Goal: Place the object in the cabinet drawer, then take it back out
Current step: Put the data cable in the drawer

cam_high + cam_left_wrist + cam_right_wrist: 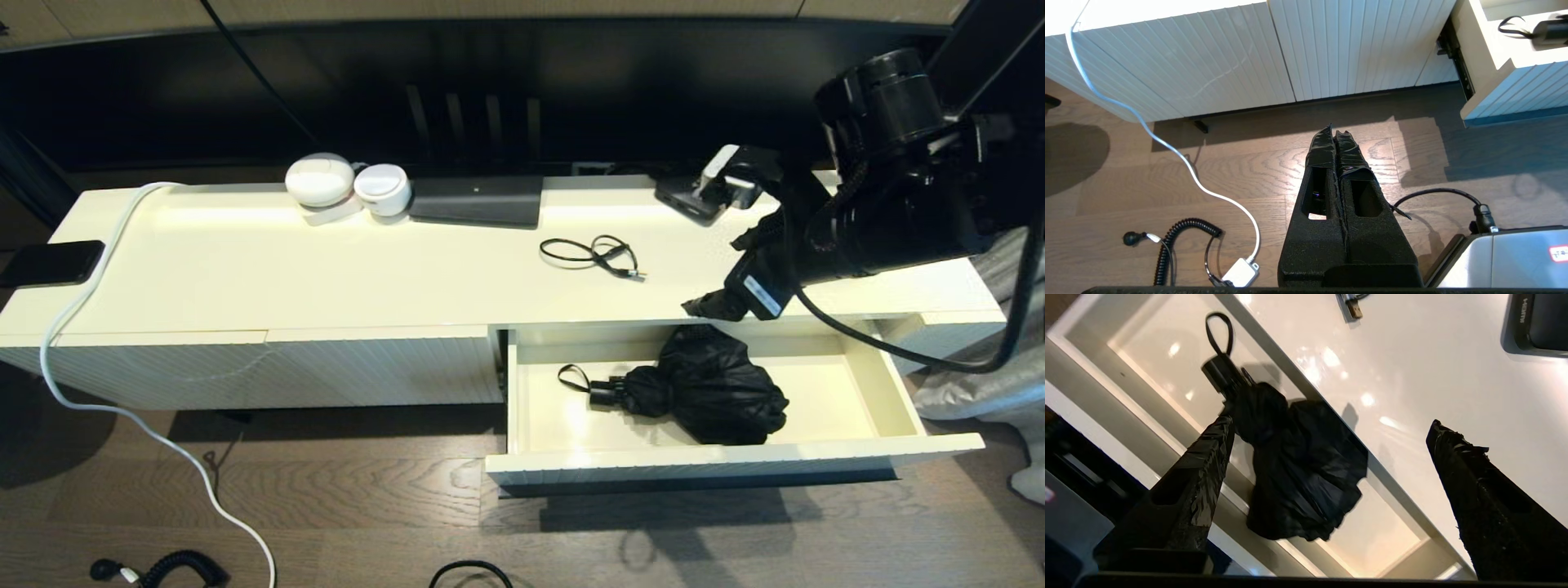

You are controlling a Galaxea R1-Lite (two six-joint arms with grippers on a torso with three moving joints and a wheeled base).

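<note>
- Inside the cabinet drawer (pixel 878 392), pulled fully out at the cabinet's right half, lies a folded black umbrella (pixel 710 388): canopy bunched to the right, handle w/ wrist loop pointing left, resting on the cream bottom, nothing gripping it.
- Right pincer (pixel 1327 445) hangs above the drawer's back edge & the cabinet top's front lip, fingers spread wide apart, empty; in the right wrist view one finger (pixel 1196 469) overlaps the umbrella near its handle end, the other (pixel 1478 486) sits over the cabinet top. Can't tell if the first finger touches the fabric.
- Left pincer (pixel 1336 134) is low over the wood floor (pixel 1249 171) in front of the closed ribbed panel (pixel 1208 61), well apart from the drawer; fingers pressed together, holding nothing.
- Cabinet top (pixel 326 269) carries: two white round devices (pixel 347 184) at the back, a dark flat box (pixel 478 200) just beside them, a thin black cable (pixel 592 255) coiled mid-top, a black gadget (pixel 694 200) near the back right, partly hidden by the right arm.
- Black phone-like slab (pixel 51 261) sits at the far left edge; a white cord (pixel 90 286) runs over the top beside it & down to the floor.
- Floor also has a coiled black cord (pixel 1175 241) & a white adapter (pixel 1241 271), seen in the left wrist view.
</note>
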